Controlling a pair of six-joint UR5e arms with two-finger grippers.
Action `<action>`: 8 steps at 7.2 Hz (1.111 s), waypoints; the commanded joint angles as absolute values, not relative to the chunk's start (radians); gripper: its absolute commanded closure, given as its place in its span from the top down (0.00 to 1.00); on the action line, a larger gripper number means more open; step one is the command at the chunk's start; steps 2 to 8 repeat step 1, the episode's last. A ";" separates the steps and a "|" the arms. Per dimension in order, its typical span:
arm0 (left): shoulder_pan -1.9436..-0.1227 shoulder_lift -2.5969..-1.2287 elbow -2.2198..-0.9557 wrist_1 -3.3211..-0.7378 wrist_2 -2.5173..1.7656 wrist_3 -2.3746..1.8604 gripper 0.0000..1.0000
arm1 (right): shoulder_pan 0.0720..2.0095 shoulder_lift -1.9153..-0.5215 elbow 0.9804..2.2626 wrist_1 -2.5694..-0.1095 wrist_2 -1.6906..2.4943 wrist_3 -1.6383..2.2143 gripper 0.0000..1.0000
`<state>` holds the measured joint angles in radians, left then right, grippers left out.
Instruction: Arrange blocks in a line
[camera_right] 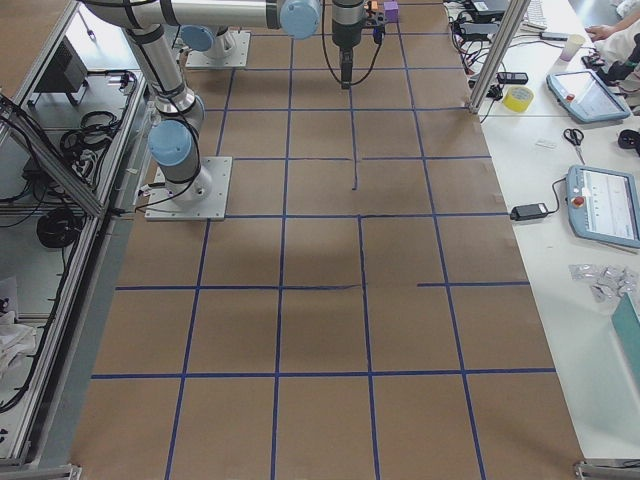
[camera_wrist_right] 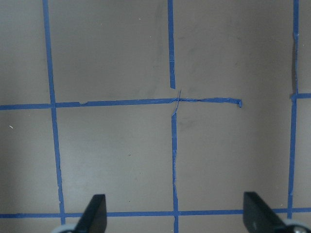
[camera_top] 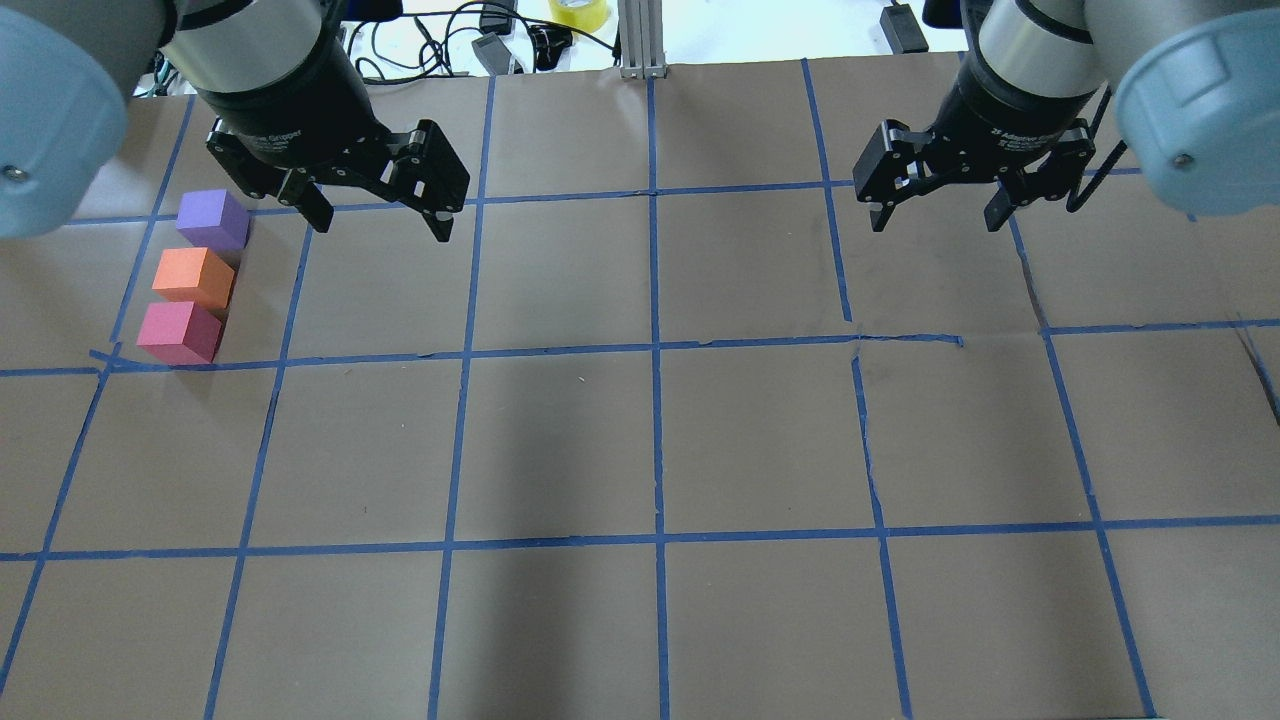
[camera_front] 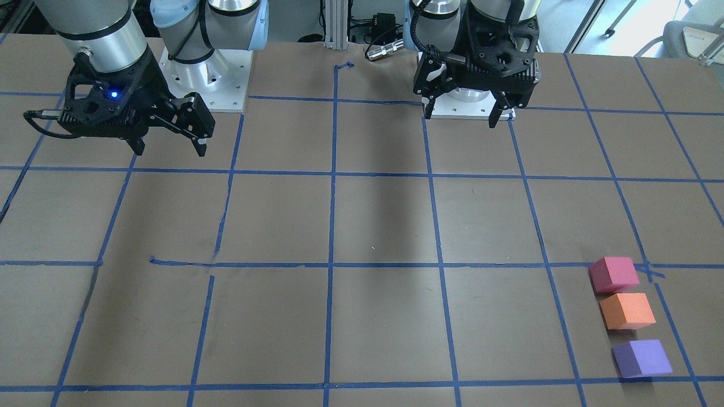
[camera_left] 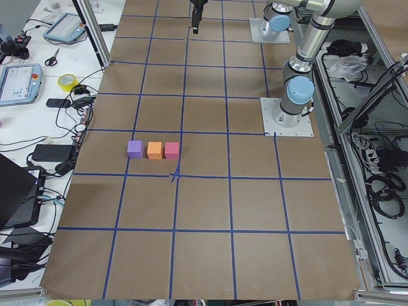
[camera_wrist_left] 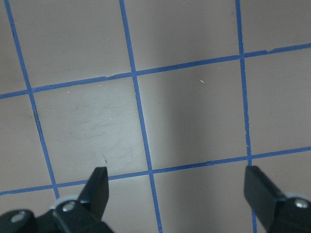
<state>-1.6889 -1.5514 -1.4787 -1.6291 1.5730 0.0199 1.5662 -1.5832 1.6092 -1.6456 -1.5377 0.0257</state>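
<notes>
Three cubes lie in a short straight row on the brown table, close together at the robot's far left: purple (camera_top: 212, 219), orange (camera_top: 193, 277) and pinkish-red (camera_top: 179, 332). They also show in the front view as pinkish-red (camera_front: 613, 274), orange (camera_front: 626, 311) and purple (camera_front: 642, 358), and in the left side view (camera_left: 154, 150). My left gripper (camera_top: 380, 225) hangs open and empty above the table, to the right of the purple cube and apart from it. My right gripper (camera_top: 937, 222) is open and empty on the other side. Both wrist views show only bare table between the open fingers (camera_wrist_left: 99, 191) (camera_wrist_right: 95, 213).
Blue tape lines (camera_top: 655, 345) form a grid on the table. The arms' base plates (camera_front: 209, 85) sit at the robot's edge. Cables and a yellow tape roll (camera_top: 578, 12) lie beyond the far edge. Tablets and tools lie on the side bench (camera_left: 19, 83).
</notes>
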 commanded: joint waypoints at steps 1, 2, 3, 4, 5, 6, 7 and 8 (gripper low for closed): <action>-1.689 -1.551 -1.479 -1.629 1.572 0.020 1.00 | 1.566 -1.582 1.611 -1.660 -1.546 0.025 1.00; -1.689 -1.551 -1.479 -1.629 1.572 0.020 1.00 | 1.566 -1.582 1.611 -1.660 -1.546 0.025 1.00; -1.689 -1.551 -1.479 -1.629 1.572 0.020 1.00 | 1.566 -1.582 1.611 -1.660 -1.546 0.025 1.00; -1.689 -1.551 -1.479 -1.629 1.572 0.020 1.00 | 1.566 -1.582 1.611 -1.660 -1.546 0.025 1.00; -1.689 -1.551 -1.479 -1.629 1.572 0.020 1.00 | 1.566 -1.582 1.611 -1.660 -1.546 0.025 1.00; -1.689 -1.551 -1.479 -1.629 1.572 0.020 1.00 | 1.566 -1.582 1.611 -1.660 -1.546 0.025 1.00; -1.689 -1.551 -1.479 -1.629 1.572 0.020 1.00 | 1.566 -1.582 1.611 -1.660 -1.546 0.025 1.00; -1.689 -1.551 -1.479 -1.629 1.572 0.020 1.00 | 1.566 -1.582 1.611 -1.660 -1.546 0.025 1.00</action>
